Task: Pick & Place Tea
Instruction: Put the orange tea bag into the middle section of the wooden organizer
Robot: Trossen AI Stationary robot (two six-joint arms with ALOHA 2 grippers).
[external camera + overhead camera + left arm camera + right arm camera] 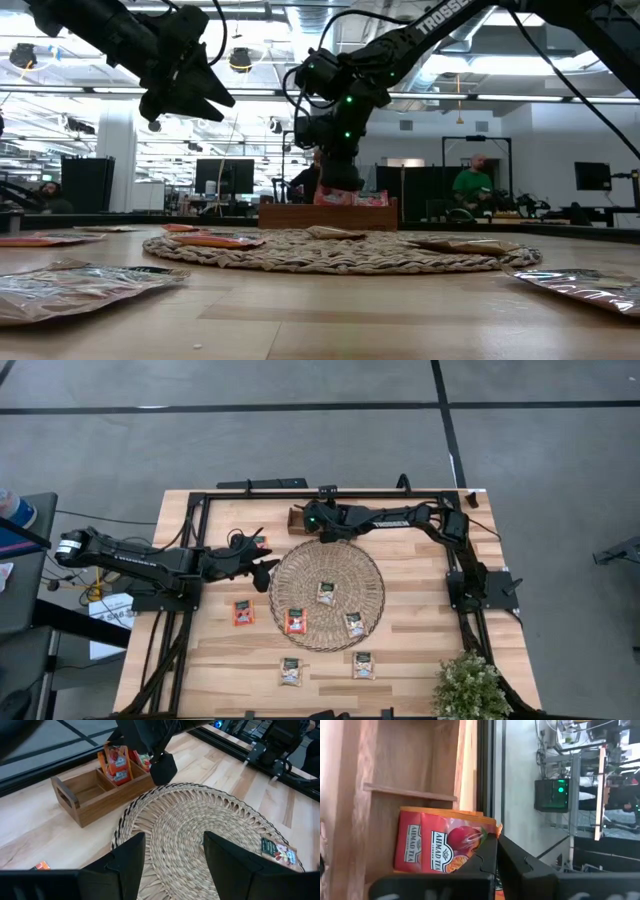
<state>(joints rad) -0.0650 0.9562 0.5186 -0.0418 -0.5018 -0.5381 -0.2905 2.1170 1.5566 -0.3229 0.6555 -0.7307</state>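
Right hand (322, 536), closed on a tea sachet, sits at tray (90, 795); open left hand (268, 572) is nearer the red sachet (243, 612), lower left of frame

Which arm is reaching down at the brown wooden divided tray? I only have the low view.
Observer: The right one. The shut right pincer is at the red-orange tea sachets standing in the brown wooden divided tray.
Operator: What lies on the mat?
Observer: On the round woven mat are one red-orange sachet and two pale beige sachets.
Operator: And the other arm?
Observer: The left pincer is open and empty, above the mat's edge.
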